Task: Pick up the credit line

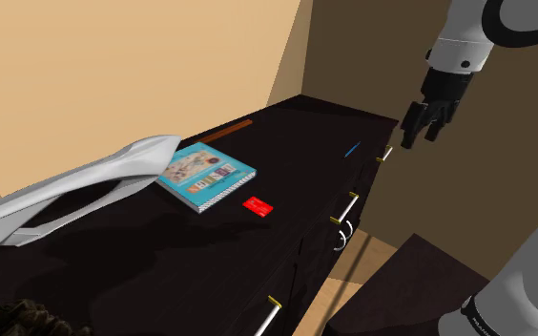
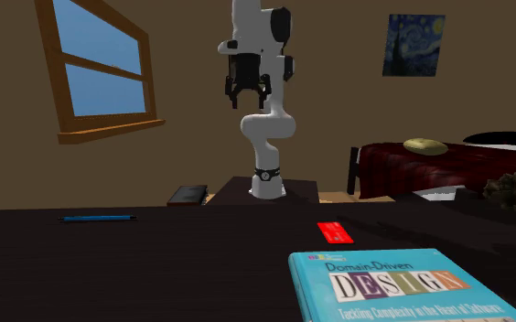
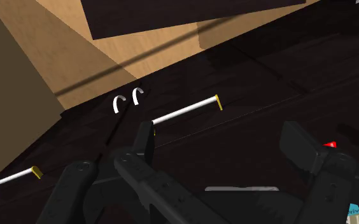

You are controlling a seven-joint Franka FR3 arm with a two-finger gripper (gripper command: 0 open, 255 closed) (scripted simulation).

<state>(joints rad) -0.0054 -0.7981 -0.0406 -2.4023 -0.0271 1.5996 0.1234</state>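
Hanging upper right w/ fingers released, tool (image 1: 421, 136) should drop straight over red card (image 1: 258, 206) mid-frame, pinching its thin edges.

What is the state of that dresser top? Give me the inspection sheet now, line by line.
Surface: dark dresser top, with drawer handles along its front.
Job's things: red card, lying flat on the top beside the book, untouched.
Clutter: teal book; blue pen; pale curved object; brown strip near the wall.
Pincer: the pincer is open and empty, raised clear of the dresser and apart from the card.
Cables: nothing seen.
Surroundings: tan wall; window; painting; bed.
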